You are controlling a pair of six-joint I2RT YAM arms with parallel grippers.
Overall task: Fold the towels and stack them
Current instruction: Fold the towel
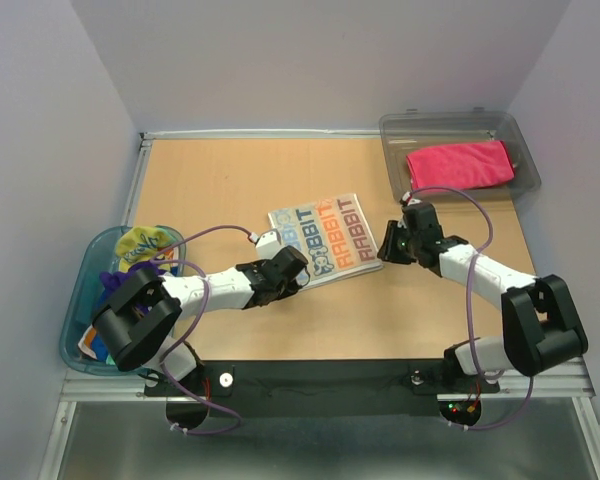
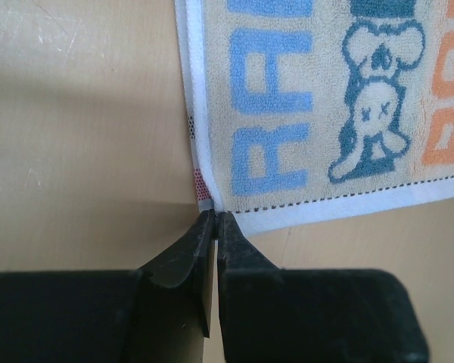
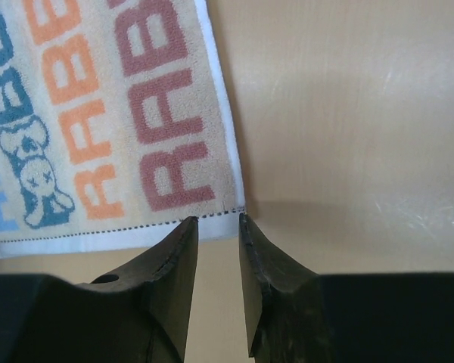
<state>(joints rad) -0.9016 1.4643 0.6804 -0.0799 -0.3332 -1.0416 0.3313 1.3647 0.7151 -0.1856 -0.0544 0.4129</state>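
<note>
Locate striped towel [image 1: 325, 238] flat at desk [image 1: 210, 180] centre, near edge spanning both arms. Note left jaws pinched shut on its near-left corner; right jaws slightly parted, empty, near-right corner just ahead.

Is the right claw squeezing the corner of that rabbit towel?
No, the right gripper is open, with a clear gap between its fingers at the corner of the striped towel.
</note>
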